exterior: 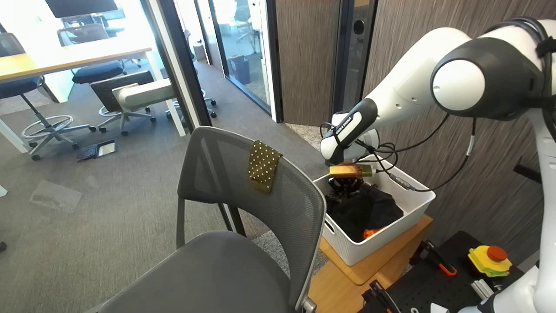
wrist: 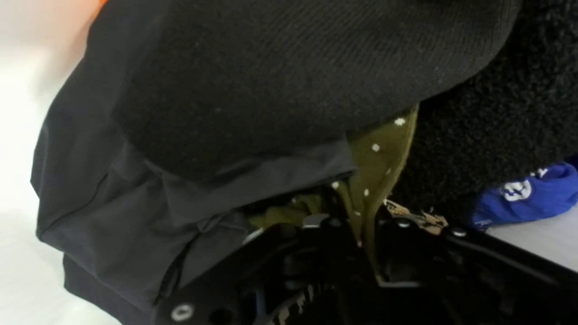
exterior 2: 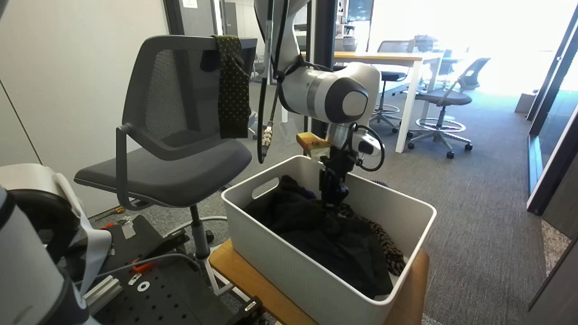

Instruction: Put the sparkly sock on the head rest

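The hand [wrist: 366,239], nearly closed, pinched what seemed the sparkly sock [wrist: 383,155], a grasp likely calling next for lifting toward the head rest [exterior 2: 180,42], where a lookalike [exterior 2: 233,97] hung.

Open from above, hemmed in at the sides
The gripper [exterior 2: 334,197] reaches down into the bin [exterior 2: 280,262], open at the top and walled all round; the wall with a handle hole stands between it and the chair [exterior: 217,274]; in the wrist view black clothes [wrist: 293,90] overlap part of the olive cloth [wrist: 384,153] pinched in the gripper, and fuzzy cloth [wrist: 496,117] lies right along its other edge; black cables [exterior 2: 383,153] loop out beside the arm [exterior 2: 334,90], over the bin; the sock [exterior: 263,167] covers one stretch of the head rest [exterior 2: 180,42], whose edge is bare to either side of it in both exterior views; in an exterior view a dark post [exterior: 186,61] rises behind the chair's back, how near cannot be told
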Controlling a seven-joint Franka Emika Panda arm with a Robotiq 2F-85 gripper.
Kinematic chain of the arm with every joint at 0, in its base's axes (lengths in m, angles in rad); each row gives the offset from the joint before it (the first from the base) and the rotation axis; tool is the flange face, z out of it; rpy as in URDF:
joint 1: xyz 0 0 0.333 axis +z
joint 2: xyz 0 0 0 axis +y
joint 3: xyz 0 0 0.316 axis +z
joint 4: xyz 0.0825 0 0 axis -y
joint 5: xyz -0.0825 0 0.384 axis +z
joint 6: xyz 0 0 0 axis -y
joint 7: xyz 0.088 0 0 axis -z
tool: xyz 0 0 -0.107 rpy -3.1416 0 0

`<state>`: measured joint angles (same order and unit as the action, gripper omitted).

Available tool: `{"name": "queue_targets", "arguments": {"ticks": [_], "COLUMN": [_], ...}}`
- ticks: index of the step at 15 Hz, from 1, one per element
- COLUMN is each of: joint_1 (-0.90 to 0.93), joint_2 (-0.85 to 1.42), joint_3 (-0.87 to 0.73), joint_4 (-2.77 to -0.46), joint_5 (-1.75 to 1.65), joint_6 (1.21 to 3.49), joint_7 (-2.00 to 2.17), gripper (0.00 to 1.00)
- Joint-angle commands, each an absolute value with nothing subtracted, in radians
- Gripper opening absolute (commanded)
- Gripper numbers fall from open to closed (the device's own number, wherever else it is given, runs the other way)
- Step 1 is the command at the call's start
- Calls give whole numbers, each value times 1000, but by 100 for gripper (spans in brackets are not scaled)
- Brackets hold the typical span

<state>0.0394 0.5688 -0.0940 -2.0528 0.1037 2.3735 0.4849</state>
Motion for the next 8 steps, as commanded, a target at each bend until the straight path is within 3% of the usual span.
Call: {"name": "queue_targets", "arguments": {"ticks": [1, 2, 8], "joint_1": [15, 9, 6], "joint_2": [495, 469, 203], "joint_3": [-76, -73, -72], "joint_4": [-2081, -2098, -2247], "joint_5": [140, 148, 150], "joint_6": [2342, 2340, 2336], "joint_7": [414, 394, 318], "gripper": [4, 9, 9]}}
